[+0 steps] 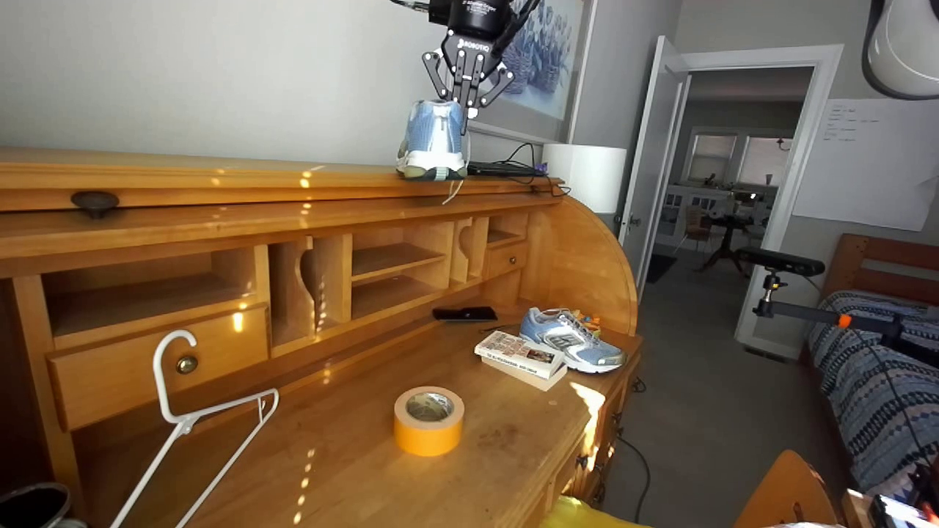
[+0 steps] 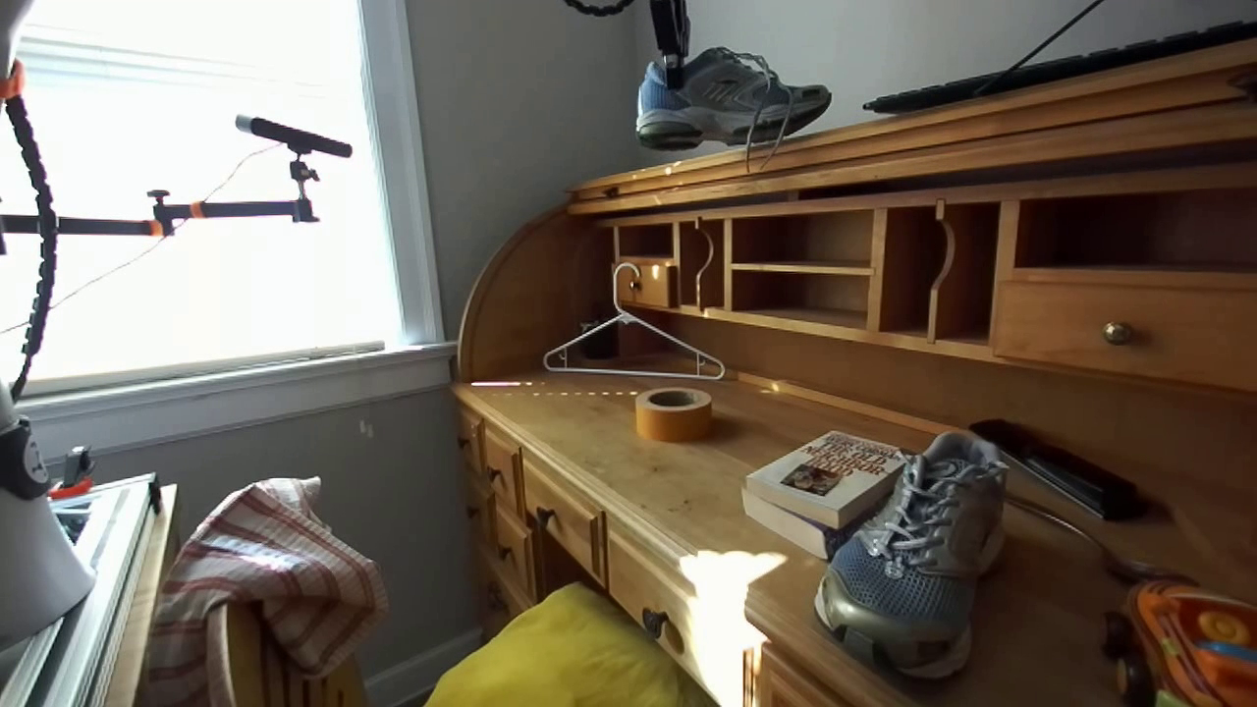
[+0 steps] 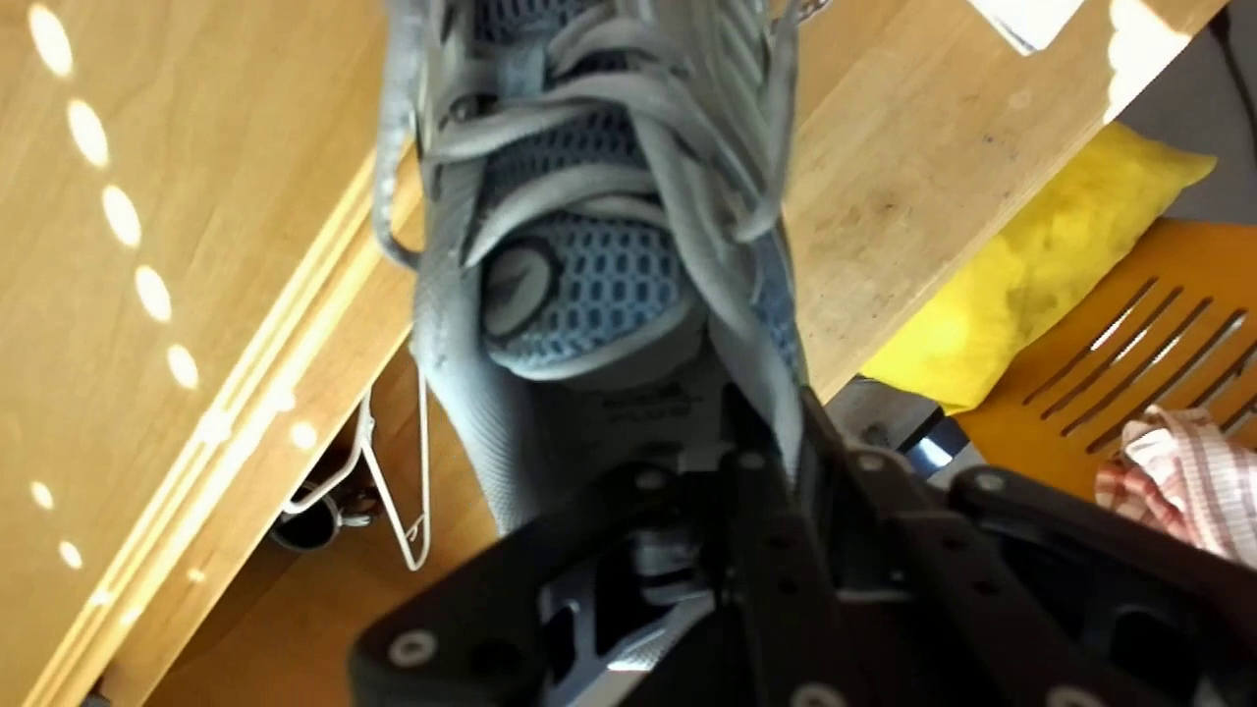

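A blue and silver running shoe [image 1: 434,139] hangs from my gripper [image 1: 466,121] at the upper edge of the roll-top desk. The fingers pinch one side of its collar: in the wrist view one finger reaches inside the shoe [image 3: 589,285] and the other lies outside. In an exterior view the sole of the held shoe [image 2: 727,103] looks a little above the desk's top ledge [image 2: 678,175], toe pointing along it. Loose laces dangle past the sole. The fingertips are partly hidden by the shoe. A matching shoe [image 2: 923,560] rests on the desktop below.
Beside the lower shoe lie stacked books [image 1: 521,356]. An orange tape roll [image 1: 429,422] and a white hanger [image 2: 633,344] are also on the desktop. A black keyboard [image 2: 1061,69] with a cable sits on the top ledge. A white lampshade [image 1: 587,176] stands past the desk's end.
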### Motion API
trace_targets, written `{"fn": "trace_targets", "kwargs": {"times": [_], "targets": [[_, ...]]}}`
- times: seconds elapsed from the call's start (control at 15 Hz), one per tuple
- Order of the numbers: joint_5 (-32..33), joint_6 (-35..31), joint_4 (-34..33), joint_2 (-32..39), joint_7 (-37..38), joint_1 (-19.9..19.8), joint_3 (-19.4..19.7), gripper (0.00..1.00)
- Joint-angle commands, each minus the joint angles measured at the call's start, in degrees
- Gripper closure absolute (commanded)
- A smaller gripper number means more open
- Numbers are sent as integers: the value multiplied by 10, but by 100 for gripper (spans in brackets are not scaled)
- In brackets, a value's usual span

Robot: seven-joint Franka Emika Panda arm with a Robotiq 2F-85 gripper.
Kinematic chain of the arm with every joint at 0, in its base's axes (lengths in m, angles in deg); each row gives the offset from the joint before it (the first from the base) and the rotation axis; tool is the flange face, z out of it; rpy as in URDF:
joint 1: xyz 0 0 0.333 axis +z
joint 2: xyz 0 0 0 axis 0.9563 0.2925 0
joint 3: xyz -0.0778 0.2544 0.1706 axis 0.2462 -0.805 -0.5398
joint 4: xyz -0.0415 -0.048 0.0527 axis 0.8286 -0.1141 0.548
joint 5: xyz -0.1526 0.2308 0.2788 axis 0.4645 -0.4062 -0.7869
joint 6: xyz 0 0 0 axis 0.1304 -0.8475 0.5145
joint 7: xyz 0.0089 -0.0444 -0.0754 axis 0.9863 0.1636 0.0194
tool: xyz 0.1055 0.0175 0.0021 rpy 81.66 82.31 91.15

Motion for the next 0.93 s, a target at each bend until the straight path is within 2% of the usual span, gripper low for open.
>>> {"fn": "trace_targets", "kwargs": {"times": [0.0, 0.47, 0.87], "targets": [[18, 19, -32, 11, -93, -4, -3, 98], [9, 34, -58, 28, -240, -20, -4, 98], [-3, 46, -99, 56, -312, -33, -6, 98]]}}
